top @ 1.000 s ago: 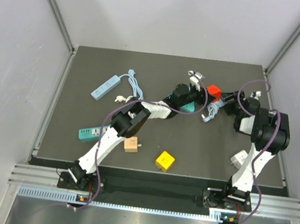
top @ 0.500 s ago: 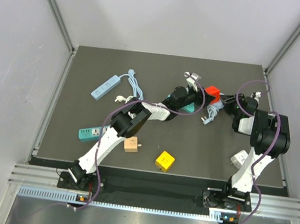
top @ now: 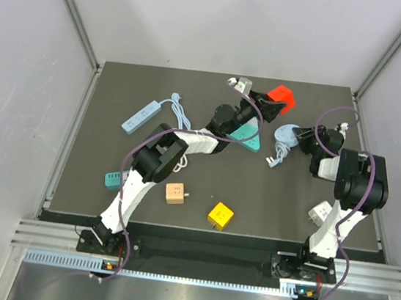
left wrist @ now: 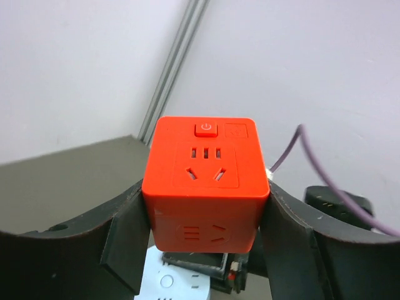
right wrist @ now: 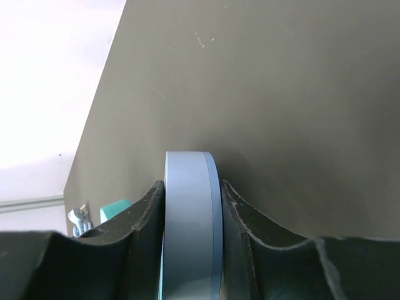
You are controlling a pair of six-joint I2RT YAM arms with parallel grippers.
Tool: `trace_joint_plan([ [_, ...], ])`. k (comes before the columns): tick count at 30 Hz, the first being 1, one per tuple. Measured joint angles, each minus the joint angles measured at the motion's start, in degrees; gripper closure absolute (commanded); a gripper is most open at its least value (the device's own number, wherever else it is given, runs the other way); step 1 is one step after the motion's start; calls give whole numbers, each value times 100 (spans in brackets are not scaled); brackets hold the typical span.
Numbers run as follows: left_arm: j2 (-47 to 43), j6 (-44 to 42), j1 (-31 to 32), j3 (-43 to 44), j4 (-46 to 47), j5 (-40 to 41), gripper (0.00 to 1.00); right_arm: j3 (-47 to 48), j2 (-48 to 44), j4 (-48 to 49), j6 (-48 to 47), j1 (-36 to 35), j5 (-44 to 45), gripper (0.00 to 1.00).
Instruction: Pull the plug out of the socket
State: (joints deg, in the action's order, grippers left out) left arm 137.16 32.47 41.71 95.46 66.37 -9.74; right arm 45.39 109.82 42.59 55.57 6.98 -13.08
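Left jaws closed on the red plug cube [left wrist: 206,181], one pad on each side face, power button and pin holes facing the camera, nothing plugged into that face. Right jaws closed on the socket [right wrist: 187,231], a flat round blue-grey disc pinched across its thickness. From the top view the socket sits to the right of the cube and nearer the arm bases, clearly apart from it, so the separation looks done; its cord [top: 276,157] trails down onto the bench [top: 290,199] nearer still. The cube looks raised off the bench at the back. A teal power strip [top: 247,135] lies just left of and below the cube, partly under the left arm. Risks: the cube's faces are smooth and the grip is shallow, so a quick swing could slip it out and drop it onto the strip. The socket is held on its thin edge and could twist if the cord snags or pulls tight.
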Motion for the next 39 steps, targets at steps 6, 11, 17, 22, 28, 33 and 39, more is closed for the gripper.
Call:
trace_joint_plan([
  [6,-555,-323,101,-350,-212,-319,100,13,20,20,-2,138,-44,70],
  [11,-1547,-1021,529,-1311,-1611,-369,100,164,118,-68,-85,190,-98,55],
  [17,-2817,-1443,1635,-1954,-3615,205,100,734,179,-990,-619,195,-116,27],
  [22,-3268,-1283,2295,-2009,-4955,584,100,1373,94,-2118,-1309,173,-13,3],
  [28,-3237,-763,2194,-2225,-6352,1143,100,1694,-479,-3609,-2063,55,422,0],
  [33,-2933,-503,2225,-1967,-7331,1456,100,1738,-1534,-4660,-2605,-245,1097,0],
  [39,-2616,-184,2413,-1637,-8087,1709,100,1488,-3123,-5189,-3032,-745,1519,0],
])
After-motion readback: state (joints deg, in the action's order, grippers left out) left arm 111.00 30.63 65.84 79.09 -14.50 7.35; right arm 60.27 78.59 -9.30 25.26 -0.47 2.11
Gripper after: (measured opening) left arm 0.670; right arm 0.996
